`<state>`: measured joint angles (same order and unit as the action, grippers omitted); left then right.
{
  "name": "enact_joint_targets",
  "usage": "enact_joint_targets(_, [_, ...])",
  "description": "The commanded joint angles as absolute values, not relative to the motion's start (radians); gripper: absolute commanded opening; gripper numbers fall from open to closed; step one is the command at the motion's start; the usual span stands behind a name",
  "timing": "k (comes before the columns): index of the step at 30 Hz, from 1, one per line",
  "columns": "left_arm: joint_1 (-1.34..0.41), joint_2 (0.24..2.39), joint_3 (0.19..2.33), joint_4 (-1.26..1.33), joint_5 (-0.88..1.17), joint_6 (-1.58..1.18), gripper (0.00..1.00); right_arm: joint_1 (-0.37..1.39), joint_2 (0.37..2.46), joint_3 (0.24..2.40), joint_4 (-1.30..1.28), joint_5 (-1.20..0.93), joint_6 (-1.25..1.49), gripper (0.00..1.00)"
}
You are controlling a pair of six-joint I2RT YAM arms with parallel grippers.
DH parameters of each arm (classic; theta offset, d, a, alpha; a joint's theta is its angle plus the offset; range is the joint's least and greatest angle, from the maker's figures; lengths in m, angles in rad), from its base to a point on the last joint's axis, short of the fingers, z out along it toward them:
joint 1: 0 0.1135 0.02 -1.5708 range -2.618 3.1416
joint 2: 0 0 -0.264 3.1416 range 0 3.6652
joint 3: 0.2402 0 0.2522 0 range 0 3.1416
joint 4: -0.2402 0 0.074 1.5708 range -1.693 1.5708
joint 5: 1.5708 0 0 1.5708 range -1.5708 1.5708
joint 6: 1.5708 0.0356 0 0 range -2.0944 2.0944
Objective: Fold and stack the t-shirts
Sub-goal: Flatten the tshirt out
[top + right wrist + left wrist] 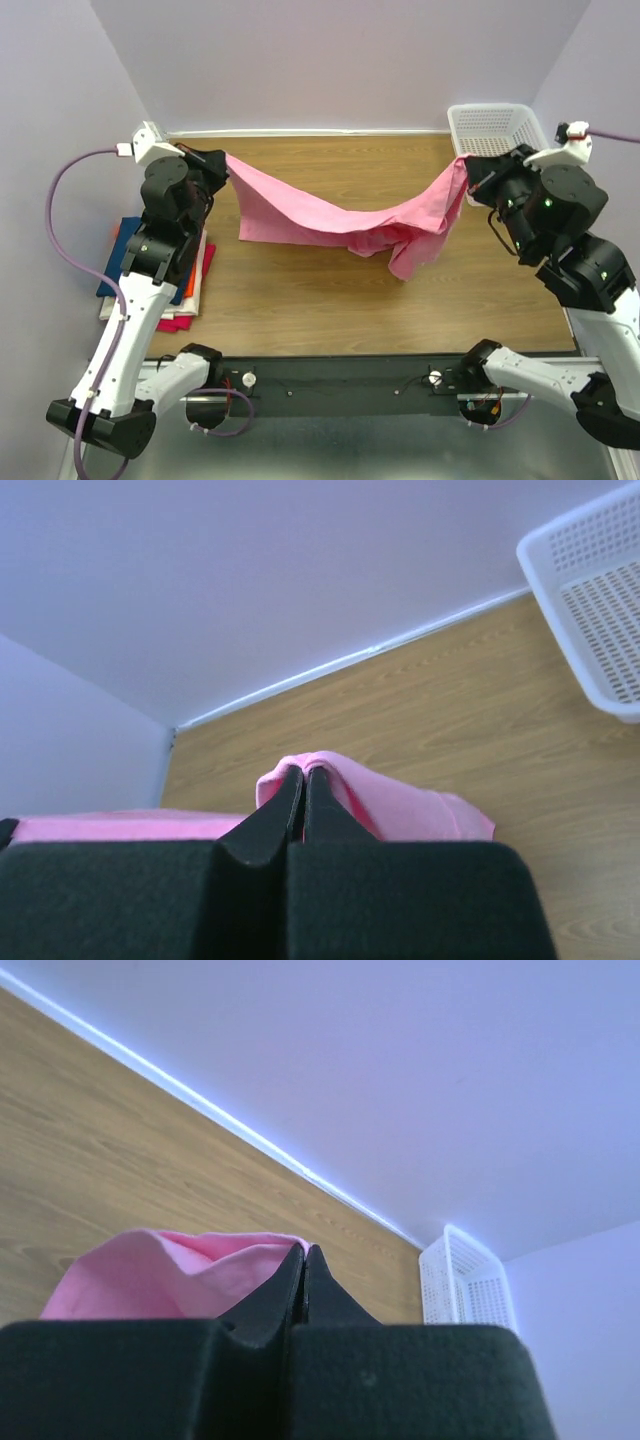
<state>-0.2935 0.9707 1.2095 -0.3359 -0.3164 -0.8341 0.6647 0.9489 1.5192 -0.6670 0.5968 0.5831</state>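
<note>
Looking at this one, the bright pink t-shirt (340,225) is strung up like a hammock over the far half of the table (350,310). One end is near the left edge, the other near the far right corner. The left fingers (222,162) are clamped fully shut on one pinch of cloth and the right fingers (467,172) are fully shut on the other. Both wrist views show only a small fold of pink poking past the tips. The middle sags low, and the bunched tail on the right side hangs to about table level. Can't tell if it's actually touching.

What worries me is how thin those pinches are. If the arms pull further apart to flatten it, the cloth could slide out of one side and the whole thing flops into a heap.

The hold also looks uneven. The right half is twisted and bunched while the left hangs as a flat panel, so laying it down as is probably bakes in a crooked fold.

The right end sits just beside the white basket (495,125), so a swing that way could snag the rim. And the folded stack (125,265) at the left edge is right by the left arm, easy to knock on the way down.
</note>
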Motion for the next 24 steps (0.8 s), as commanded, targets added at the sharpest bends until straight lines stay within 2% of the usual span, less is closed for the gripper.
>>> enact_joint_targets(1, [-0.285,1.017,1.295,-0.354,-0.367,-0.789,0.00,0.669,1.122,1.620,-0.663,0.637,0.471,0.00])
enact_joint_targets(5, [-0.282,1.131,1.336,-0.267,-0.370,-0.764,0.00,0.638,1.322,1.703,-0.554,0.600,0.378,0.01])
enact_joint_targets(11, [-0.232,1.365,1.477,-0.095,-0.310,-0.706,0.00,0.349,1.627,1.954,-0.404,0.263,0.365,0.00])
enact_joint_targets(12, [-0.204,1.432,1.508,-0.072,-0.295,-0.695,0.00,0.292,1.720,2.053,-0.373,0.232,0.367,0.00])
enact_joint_targets(14, [-0.155,1.561,1.664,-0.049,-0.237,-0.677,0.00,0.244,1.880,2.216,-0.373,0.175,0.359,0.00])
enact_joint_targets(15, [-0.141,1.606,1.812,-0.055,-0.201,-0.670,0.00,0.236,1.929,2.371,-0.373,0.161,0.353,0.00])
enact_joint_targets(17, [-0.118,1.696,1.981,-0.110,-0.149,-0.658,0.00,0.224,1.994,2.512,-0.371,0.161,0.338,0.00])
enact_joint_targets(18, [-0.106,1.765,2.140,-0.127,-0.129,-0.640,0.00,0.218,2.040,2.642,-0.365,0.172,0.328,0.00])
enact_joint_targets(21, [-0.089,1.863,2.356,-0.181,-0.100,-0.611,0.00,0.203,2.031,2.678,-0.275,0.202,0.292,0.00])
enact_joint_targets(24, [-0.058,1.856,2.430,-0.164,-0.075,-0.620,0.00,0.181,1.906,2.479,-0.130,0.203,0.287,0.00])
